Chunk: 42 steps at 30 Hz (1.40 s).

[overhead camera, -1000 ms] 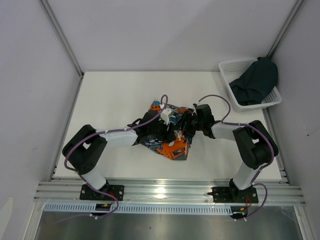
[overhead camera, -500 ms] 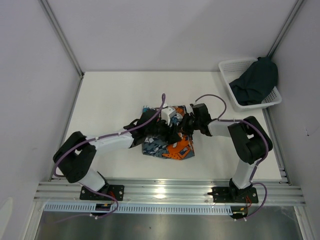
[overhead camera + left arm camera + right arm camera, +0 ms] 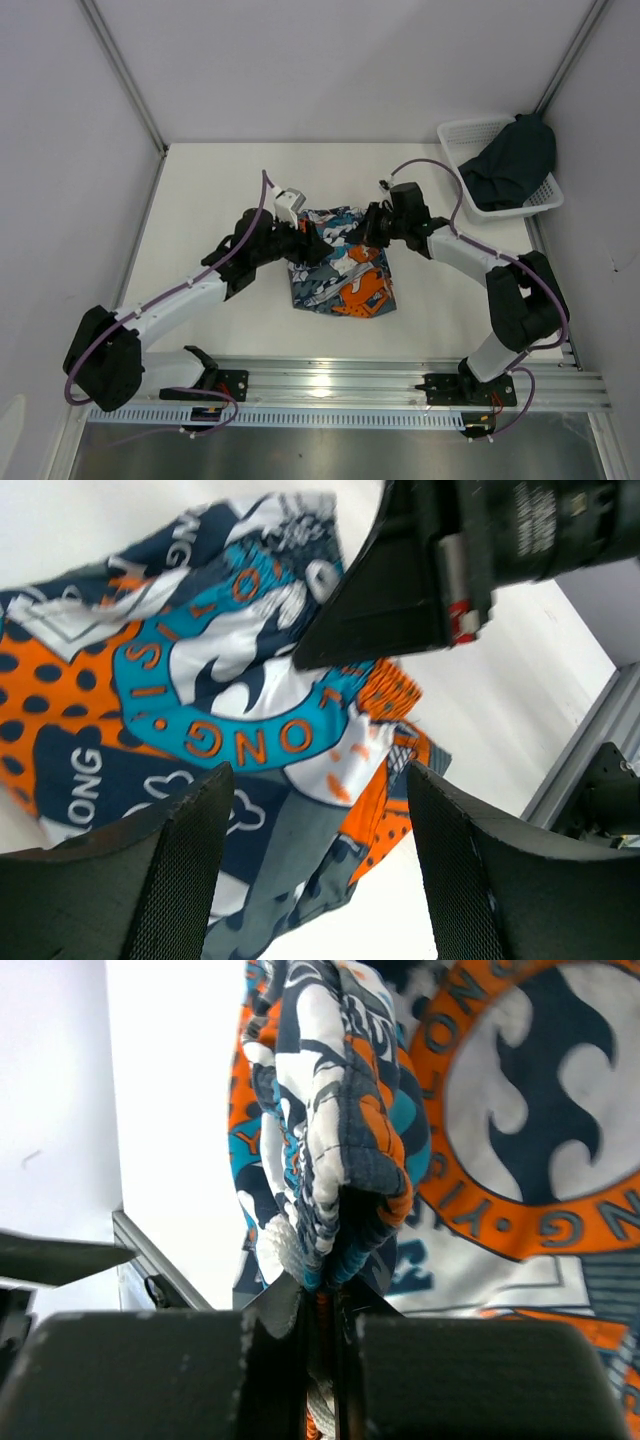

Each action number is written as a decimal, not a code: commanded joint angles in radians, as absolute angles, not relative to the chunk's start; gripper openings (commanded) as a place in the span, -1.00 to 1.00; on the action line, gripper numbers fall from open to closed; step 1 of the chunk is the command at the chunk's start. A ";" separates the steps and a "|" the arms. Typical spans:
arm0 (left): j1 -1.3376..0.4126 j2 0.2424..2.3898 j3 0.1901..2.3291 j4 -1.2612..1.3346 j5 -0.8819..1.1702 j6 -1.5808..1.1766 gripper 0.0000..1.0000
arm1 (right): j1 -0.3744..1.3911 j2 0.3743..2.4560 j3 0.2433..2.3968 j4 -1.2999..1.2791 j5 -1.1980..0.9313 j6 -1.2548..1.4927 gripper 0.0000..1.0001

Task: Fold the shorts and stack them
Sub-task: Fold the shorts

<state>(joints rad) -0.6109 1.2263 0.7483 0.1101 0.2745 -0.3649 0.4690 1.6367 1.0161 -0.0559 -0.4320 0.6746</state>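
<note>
"LONG" is showing in orange letters on a teal ring of the printed shorts (image 3: pixel 200 680), and "ONG" in white on a navy patch; the rest is too crumpled to read. Two pairs are showing. The printed pair is lying on the desk (image 3: pixel 220 190) well left of the single white basket (image 3: pixel 455 135), and the plain dark shorts (image 3: pixel 512 162) are sitting heaped inside that basket. The right end effector (image 3: pixel 320 1300) is pinching a bunched fold of the printed pair. The left end effector (image 3: pixel 315 780) is hanging over it, fingers apart.
</note>
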 commanded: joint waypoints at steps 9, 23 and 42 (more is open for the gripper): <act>-0.601 1.337 0.814 0.133 0.198 -0.376 0.44 | 0.377 1.637 0.948 -0.063 -0.488 0.563 -1.00; -0.601 1.672 0.953 0.215 0.183 -0.354 0.42 | 0.383 1.760 0.919 -0.123 -0.206 0.474 -0.24; -0.526 1.704 1.198 -0.042 0.158 -0.261 0.49 | 0.563 1.283 0.842 -0.390 0.076 0.877 0.85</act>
<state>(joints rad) -0.5491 1.6806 1.0893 0.0307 0.1375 -0.3367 0.4919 1.2984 0.8650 -0.3134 -0.0704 0.6773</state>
